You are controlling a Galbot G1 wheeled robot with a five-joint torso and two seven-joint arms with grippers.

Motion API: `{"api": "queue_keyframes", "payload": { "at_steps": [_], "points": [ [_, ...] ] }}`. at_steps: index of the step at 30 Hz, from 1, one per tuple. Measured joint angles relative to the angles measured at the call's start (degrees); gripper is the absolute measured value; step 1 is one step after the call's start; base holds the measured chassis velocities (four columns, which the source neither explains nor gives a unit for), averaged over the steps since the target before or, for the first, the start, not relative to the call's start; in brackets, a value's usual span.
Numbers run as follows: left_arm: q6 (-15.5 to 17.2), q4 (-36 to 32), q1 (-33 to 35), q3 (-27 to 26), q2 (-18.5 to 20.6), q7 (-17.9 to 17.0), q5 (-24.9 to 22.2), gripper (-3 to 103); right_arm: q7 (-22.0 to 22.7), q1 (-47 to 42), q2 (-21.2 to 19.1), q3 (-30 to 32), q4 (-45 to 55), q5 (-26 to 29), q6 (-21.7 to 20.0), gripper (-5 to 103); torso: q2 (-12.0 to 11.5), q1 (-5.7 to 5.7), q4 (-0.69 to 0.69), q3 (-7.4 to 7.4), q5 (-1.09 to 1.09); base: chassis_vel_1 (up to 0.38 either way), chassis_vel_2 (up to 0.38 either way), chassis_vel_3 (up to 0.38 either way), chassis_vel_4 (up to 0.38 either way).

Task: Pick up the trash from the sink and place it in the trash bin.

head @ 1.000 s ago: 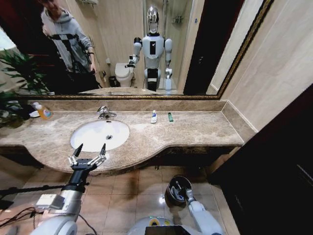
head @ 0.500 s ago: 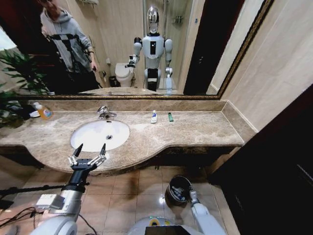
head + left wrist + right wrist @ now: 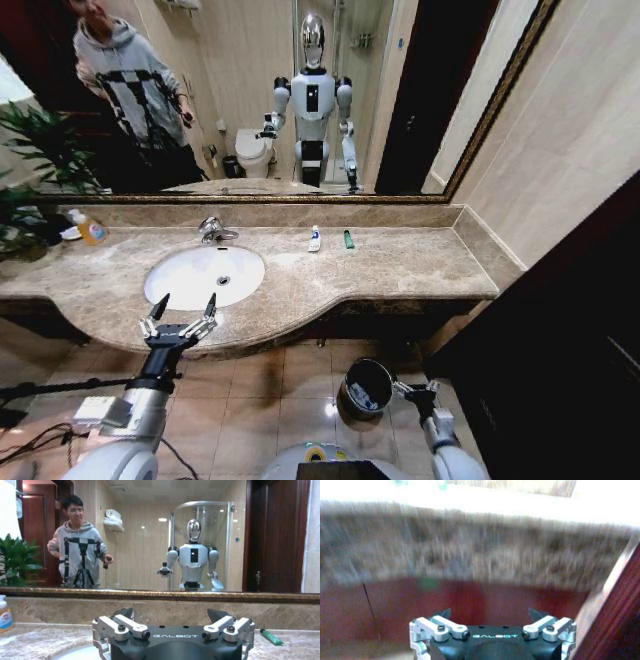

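Note:
The white oval sink (image 3: 190,272) sits in the brown marble counter, its porcelain bare around the drain. A small white tube with blue marks (image 3: 314,238) and a green tube (image 3: 348,239) (image 3: 270,636) lie on the counter near the mirror, right of the faucet. The dark trash bin (image 3: 352,378) stands on the floor below the counter, with a small pale item inside. My left gripper (image 3: 180,310) (image 3: 170,613) hovers open at the counter's front edge before the sink, holding nothing. My right gripper (image 3: 416,388) (image 3: 490,613) is open just right of the bin, holding nothing.
A chrome faucet (image 3: 212,230) stands behind the basin. A bottle of amber soap (image 3: 90,230) (image 3: 4,614) and a potted plant (image 3: 30,170) are at the counter's far left. A dark wooden door (image 3: 560,350) closes the right side. The tiled floor (image 3: 270,390) lies under the counter.
My right arm has swung away from above the bin to its right side, and the gripper now stands beside the rim. The left arm has not moved.

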Motion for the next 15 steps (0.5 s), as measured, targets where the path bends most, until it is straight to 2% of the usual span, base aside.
{"api": "queue_keyframes", "payload": {
  "at_steps": [1,3,7,10,12,14,15],
  "points": [
    [0.0,0.0,0.0,0.0,0.0,0.0,0.0,100,0.0,0.0,0.0,0.0,0.0,0.0,0.0,100,0.0,0.0,0.0,0.0,0.0,0.0,0.0,0.0,0.0],
    [0.0,0.0,0.0,0.0,0.0,0.0,0.0,100,0.0,-3.7,0.6,0.2,7.6,0.5,-0.3,100,0.0,0.0,0.0,0.0,-0.01,0.0,0.0,0.0,0.0],
    [0.0,0.0,0.0,0.0,0.0,0.0,0.0,100,0.0,-7.2,1.5,-0.4,15.5,0.7,-0.5,100,0.0,0.01,0.0,0.0,0.0,0.0,0.0,0.0,0.0],
    [0.0,0.0,0.0,0.0,0.0,0.0,0.0,100,0.0,-8.1,1.7,-1.0,19.2,0.7,-1.1,100,0.0,0.01,0.0,0.0,-0.01,0.0,0.0,0.0,0.0],
    [0.0,0.0,0.0,0.0,0.0,0.0,0.0,100,-0.3,-7.3,1.7,-2.1,24.7,0.7,-3.8,100,0.0,0.01,0.0,0.01,0.0,0.0,0.0,0.0,0.0],
    [0.0,0.0,0.0,0.0,0.0,0.0,0.0,100,-0.3,-7.0,1.6,-2.2,25.3,0.7,-4.3,100,0.0,0.01,0.0,0.0,0.0,0.0,0.0,0.0,0.0],
    [0.0,0.0,0.0,0.0,0.0,0.0,0.0,100,-0.5,-5.7,1.1,-2.8,27.4,0.9,-6.6,100,0.0,0.01,0.0,0.01,-0.02,0.0,0.0,0.0,0.0]
  ]
}}
